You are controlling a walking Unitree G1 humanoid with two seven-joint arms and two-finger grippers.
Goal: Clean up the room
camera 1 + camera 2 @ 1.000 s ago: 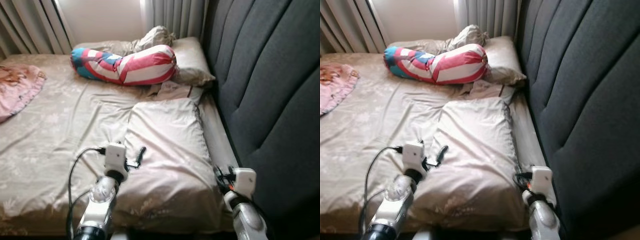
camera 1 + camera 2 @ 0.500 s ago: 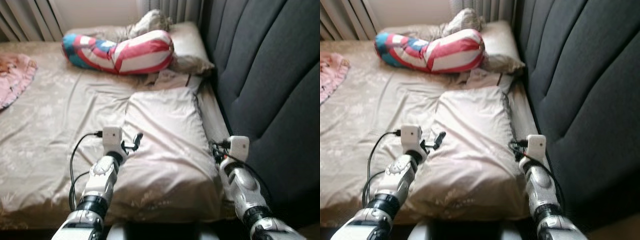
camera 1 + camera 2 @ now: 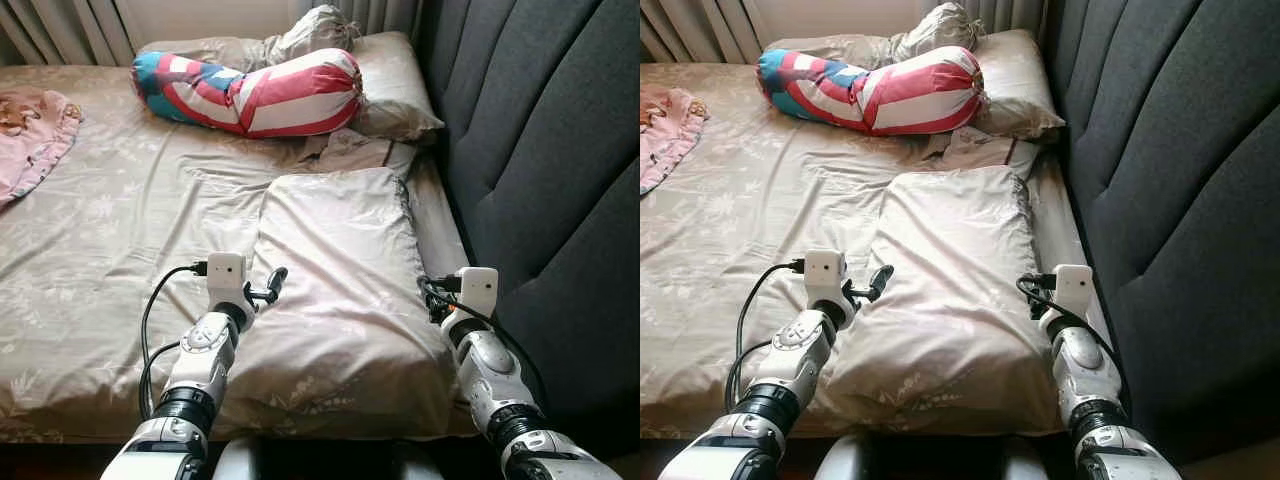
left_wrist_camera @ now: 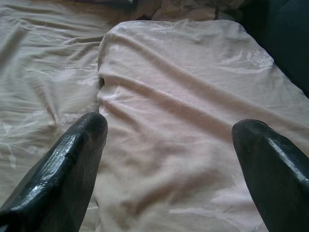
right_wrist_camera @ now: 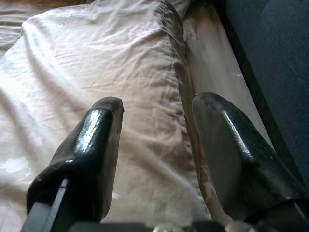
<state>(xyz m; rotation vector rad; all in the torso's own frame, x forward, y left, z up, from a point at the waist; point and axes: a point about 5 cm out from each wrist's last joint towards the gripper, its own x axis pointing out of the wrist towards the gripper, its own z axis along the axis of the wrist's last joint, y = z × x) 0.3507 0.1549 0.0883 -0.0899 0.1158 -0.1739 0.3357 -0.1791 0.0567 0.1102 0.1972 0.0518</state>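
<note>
A large beige pillow [image 3: 340, 270] lies flat on the bed's right side, close to the headboard. My left gripper [image 3: 268, 290] hovers open at the pillow's left edge; in the left wrist view its fingers [image 4: 72, 159] stand wide apart over the pillow [image 4: 183, 116] and the sheet. At the pillow's right edge my right gripper [image 3: 1036, 292] is open too. Its fingers [image 5: 96, 145] straddle the pillow's seam [image 5: 174, 92], one over the pillow and one over the strip of sheet by the headboard. Neither gripper holds anything.
A red, white and blue striped bolster [image 3: 250, 92] lies across the far end of the bed, with a second beige pillow [image 3: 395, 95] and crumpled cloth behind it. A pink blanket [image 3: 35, 135] sits at the far left. The dark grey padded headboard [image 3: 540, 150] runs along the right.
Both arms have reached further forward along the pillow's two sides, and the right arm has come more into view. The head camera has shifted slightly. The pillow has not moved.
</note>
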